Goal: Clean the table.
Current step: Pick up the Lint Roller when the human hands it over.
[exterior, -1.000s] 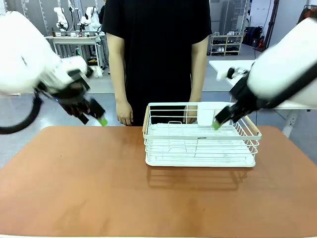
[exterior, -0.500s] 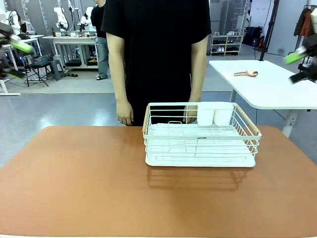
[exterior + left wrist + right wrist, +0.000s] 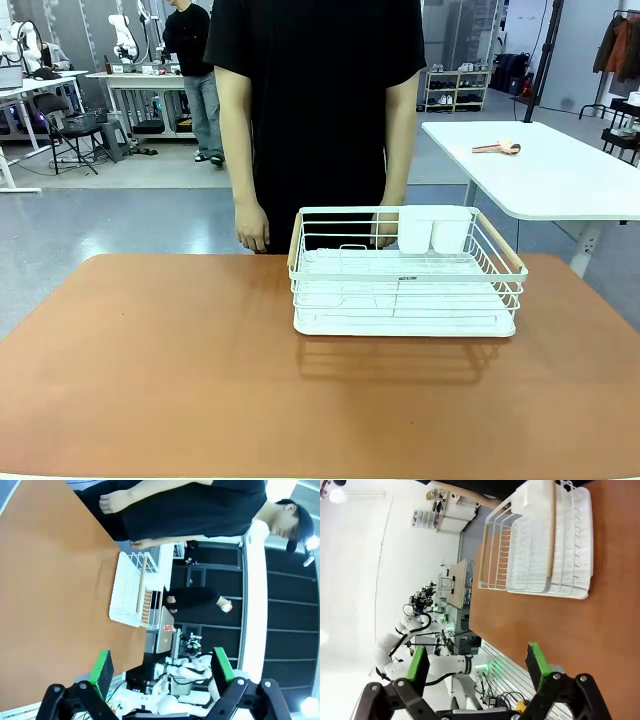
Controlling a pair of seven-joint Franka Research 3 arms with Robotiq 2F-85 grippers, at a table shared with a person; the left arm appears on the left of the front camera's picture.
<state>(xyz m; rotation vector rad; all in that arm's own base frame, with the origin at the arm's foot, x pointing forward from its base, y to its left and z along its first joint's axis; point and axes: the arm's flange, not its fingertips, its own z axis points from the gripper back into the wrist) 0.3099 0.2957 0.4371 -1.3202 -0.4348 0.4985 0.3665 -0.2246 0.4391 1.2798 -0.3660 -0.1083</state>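
Observation:
The reddish-brown table (image 3: 180, 380) spans the front view with a bare top around a white wire rack (image 3: 405, 290) at centre right. In the left wrist view my left gripper (image 3: 162, 672) stands open, nothing between its green-padded fingers, raised off the table (image 3: 50, 605) and looking along it toward the rack (image 3: 132, 597). My right gripper (image 3: 477, 667) is open too in the right wrist view, holding nothing, high above the table (image 3: 570, 630) with the rack (image 3: 545, 545) beyond its tips.
A person in a black shirt (image 3: 315, 110) stands at the far edge, hands (image 3: 252, 232) hanging by the rack. Two white cups (image 3: 435, 230) sit in the rack's back corner. A smaller white table (image 3: 540, 170) stands at back right.
Both arms have swung up and outward, away from over the table and rack, and left the front view. The rack and the person have not moved.

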